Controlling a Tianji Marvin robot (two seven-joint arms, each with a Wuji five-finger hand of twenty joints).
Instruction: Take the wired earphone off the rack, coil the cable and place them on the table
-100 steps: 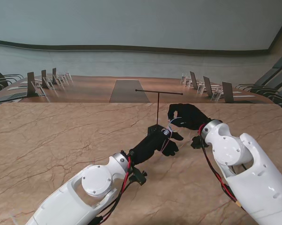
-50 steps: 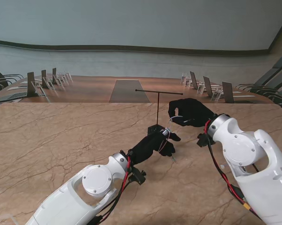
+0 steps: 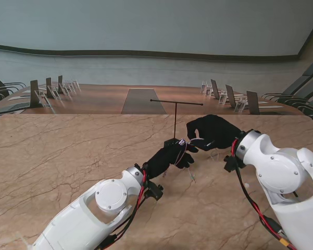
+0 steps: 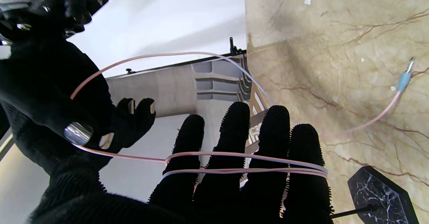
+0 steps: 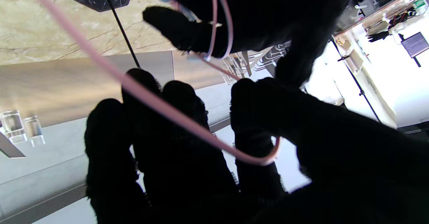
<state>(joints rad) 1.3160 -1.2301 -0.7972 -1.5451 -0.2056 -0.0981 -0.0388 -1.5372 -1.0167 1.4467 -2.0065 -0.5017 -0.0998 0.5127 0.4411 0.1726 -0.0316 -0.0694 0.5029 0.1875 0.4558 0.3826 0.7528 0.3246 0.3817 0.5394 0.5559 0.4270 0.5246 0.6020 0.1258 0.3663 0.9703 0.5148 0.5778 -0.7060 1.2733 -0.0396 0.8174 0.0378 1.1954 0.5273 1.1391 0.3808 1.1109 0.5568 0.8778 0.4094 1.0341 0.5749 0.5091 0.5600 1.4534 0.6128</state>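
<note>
The pink-white earphone cable (image 4: 244, 166) is looped around the four straight fingers of my left hand (image 3: 172, 154). From there a strand (image 3: 191, 140) runs to my right hand (image 3: 211, 131), which pinches the cable (image 5: 161, 110) between thumb and forefinger a little to the right of and beyond the left hand. The cable's plug end (image 4: 404, 78) hangs loose near the marble table (image 3: 67, 156). The black T-shaped rack (image 3: 176, 119) stands just beyond the left hand, with its bar bare and its base (image 4: 377, 192) beside my fingers. I cannot make out the earbuds.
Past the marble table's far edge lies a long wooden conference table (image 3: 104, 99) with chairs, name stands (image 3: 36, 94) and glasses (image 5: 20, 125). My two forearms (image 3: 109, 198) cross the near half of the table.
The left hand has moved farther from me, up to the rack's base. The right hand has shifted right and slightly nearer, drawing the strand around the left fingers. The plug end has swung lower.
</note>
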